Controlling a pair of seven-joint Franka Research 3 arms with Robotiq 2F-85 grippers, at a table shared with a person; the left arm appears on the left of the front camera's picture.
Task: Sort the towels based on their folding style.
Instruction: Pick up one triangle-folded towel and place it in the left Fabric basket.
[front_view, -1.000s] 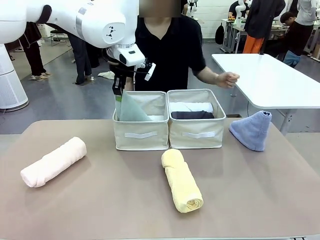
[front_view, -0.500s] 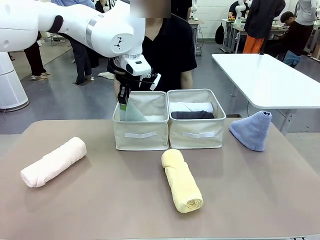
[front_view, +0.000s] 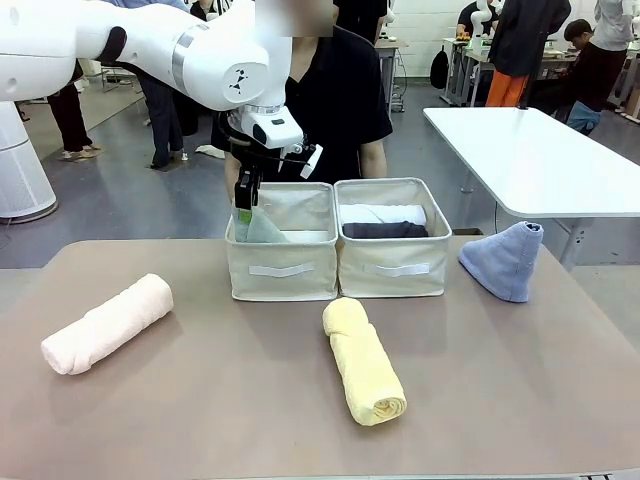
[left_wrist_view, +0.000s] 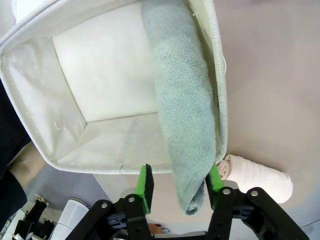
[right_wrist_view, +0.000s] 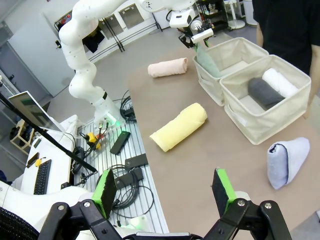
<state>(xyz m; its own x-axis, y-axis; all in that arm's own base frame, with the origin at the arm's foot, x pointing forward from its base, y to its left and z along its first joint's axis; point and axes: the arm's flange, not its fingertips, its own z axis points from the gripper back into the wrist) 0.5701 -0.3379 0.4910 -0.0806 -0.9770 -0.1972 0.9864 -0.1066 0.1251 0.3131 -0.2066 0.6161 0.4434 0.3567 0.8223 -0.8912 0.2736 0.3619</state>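
A pale mint-green cone-folded towel (front_view: 258, 228) (left_wrist_view: 182, 100) leans against the left wall inside the left beige bin (front_view: 282, 270). My left gripper (front_view: 243, 200) (left_wrist_view: 180, 182) hovers at that bin's rim, open, with the towel's tip loose between its green pads. In the right bin (front_view: 395, 268) lie a white roll (front_view: 385, 213) and a dark grey roll (front_view: 385, 231). On the table lie a pink roll (front_view: 108, 323), a yellow roll (front_view: 364, 360) and a lavender-blue cone (front_view: 505, 260). High above the table, my right gripper (right_wrist_view: 167, 192) is open and holds nothing.
A person in a black shirt stands just behind the bins. A white table (front_view: 530, 160) stands at the back right. Bare brown tabletop lies between the pink and yellow rolls and along the front edge.
My left gripper lowered the mint towel deeper into the left bin and then opened, letting it go. The person's raised hand has dropped out of sight. The other towels have not moved.
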